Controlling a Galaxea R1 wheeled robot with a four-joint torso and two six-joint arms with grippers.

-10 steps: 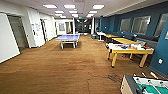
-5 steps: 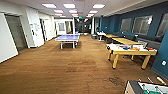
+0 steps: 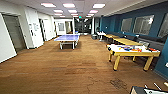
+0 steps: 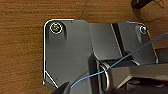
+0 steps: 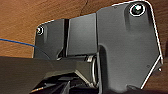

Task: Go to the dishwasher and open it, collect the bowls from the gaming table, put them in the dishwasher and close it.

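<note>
The gaming table, white-topped with a yellow edge and yellow legs, stands at the right of a long room with a wood floor. Small blue and orange things lie on its top, too blurred to tell whether they are the bowls. The dishwasher is out of view. Both wrist views look down past the robot's dark plates onto wood floor.
A blue ping-pong table stands in the middle distance. More yellow tables line the blue right wall behind the gaming table. Doors are set in the white left wall. A dark corner of some furniture is at the near right.
The whole head view has shifted slightly, so the camera has moved a little. Nothing in the room has moved.
</note>
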